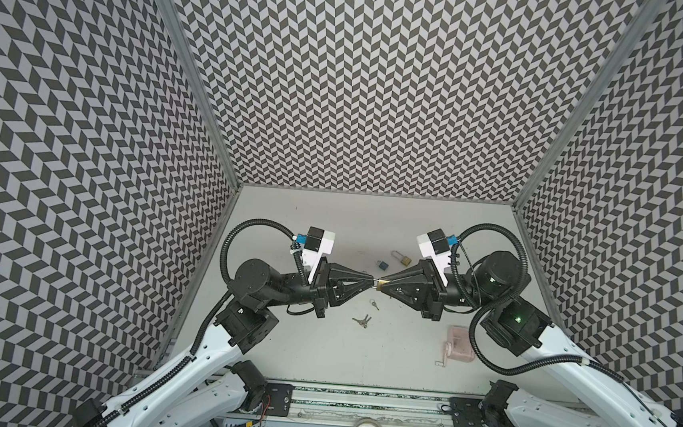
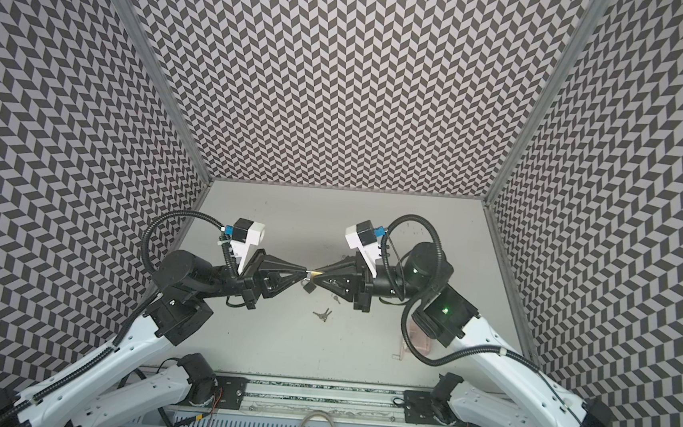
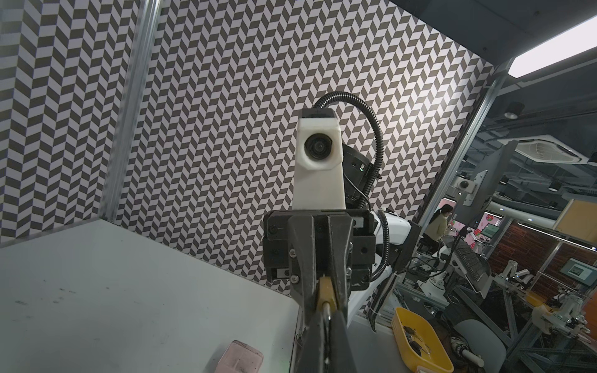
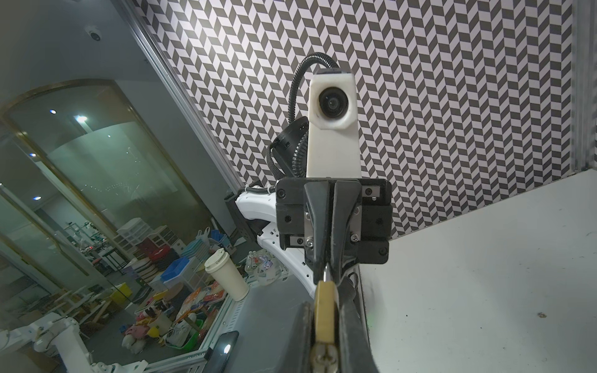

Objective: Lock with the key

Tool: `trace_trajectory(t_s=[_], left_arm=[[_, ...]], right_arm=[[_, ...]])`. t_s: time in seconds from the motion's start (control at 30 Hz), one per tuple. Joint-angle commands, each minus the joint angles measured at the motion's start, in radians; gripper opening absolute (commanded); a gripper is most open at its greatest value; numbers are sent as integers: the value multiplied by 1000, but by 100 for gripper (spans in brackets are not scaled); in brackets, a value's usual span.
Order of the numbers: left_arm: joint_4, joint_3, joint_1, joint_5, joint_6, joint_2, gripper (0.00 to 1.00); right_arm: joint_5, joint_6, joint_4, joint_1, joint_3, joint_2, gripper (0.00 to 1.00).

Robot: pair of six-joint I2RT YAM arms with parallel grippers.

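Both grippers meet tip to tip above the middle of the table. My right gripper (image 1: 385,285) (image 4: 326,323) is shut on a small brass padlock (image 1: 382,284) (image 2: 318,274) (image 4: 324,310), gripping its flat sides. My left gripper (image 1: 370,279) (image 3: 326,326) is shut on the padlock's silver shackle (image 3: 327,311) (image 4: 325,273). No key is at the padlock (image 3: 324,290). The padlock's keyhole end lies deep between the right fingers.
On the table behind the grippers lie a blue padlock (image 1: 381,264) and a brass long-shackle padlock (image 1: 401,257). In front lie a bunch of keys (image 1: 362,320) (image 2: 322,314) and a single key (image 1: 374,305). A pink device (image 1: 458,344) (image 3: 240,357) sits front right.
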Motion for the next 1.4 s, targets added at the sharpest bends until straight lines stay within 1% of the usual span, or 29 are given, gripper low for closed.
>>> trace_trajectory(t_s=[0.0,0.03,0.07,0.17,0.2,0.23,0.3,0.37,0.4,0.53,0.63,0.83,0.97,1.13,1.17,1.27,1.3,1.37], left_arm=[[10,23,26,-27,-1,-29,0],[8,26,28,-31,-1,-29,0],[6,28,28,-33,-2,-31,0],[-1,34,32,-39,-1,-32,0],[-3,34,32,-40,-2,-32,0],[-4,34,34,-38,-1,-33,0],[-6,34,36,-37,-1,-33,0],[-4,32,36,-31,-2,-32,0],[-2,31,36,-30,-3,-32,0],[-1,34,36,-25,-2,-29,0],[-9,34,37,-33,3,-34,0],[-30,35,49,-41,10,-42,0],[-59,35,92,-36,14,-57,0],[-142,26,194,-32,21,-101,0],[-171,22,210,-47,25,-108,0],[-369,38,249,-176,69,-108,0],[-432,35,257,-231,75,-103,0],[-527,19,272,-326,70,-96,0]], right_arm=[[13,-31,-2,-3,20,-23,38],[32,-43,-21,-3,20,-29,46],[50,-50,-30,-3,18,-38,48],[60,-49,-44,-3,9,-52,64],[65,-49,-50,-3,5,-54,67],[77,-50,-56,-2,-1,-60,69],[107,-56,-64,-3,-11,-74,70],[115,-59,-72,-3,-8,-75,64],[113,-57,-73,-3,-3,-72,59],[105,-50,-70,-3,12,-56,35],[110,-50,-70,-3,10,-56,22],[129,-56,-77,-3,0,-74,1],[179,-75,-112,-4,-12,-108,0],[298,-107,-170,-4,-50,-174,0],[315,-110,-183,-4,-60,-178,0],[355,-143,-255,6,-94,-142,0],[393,-146,-277,30,-113,-121,0],[536,-142,-276,130,-172,-85,0]])
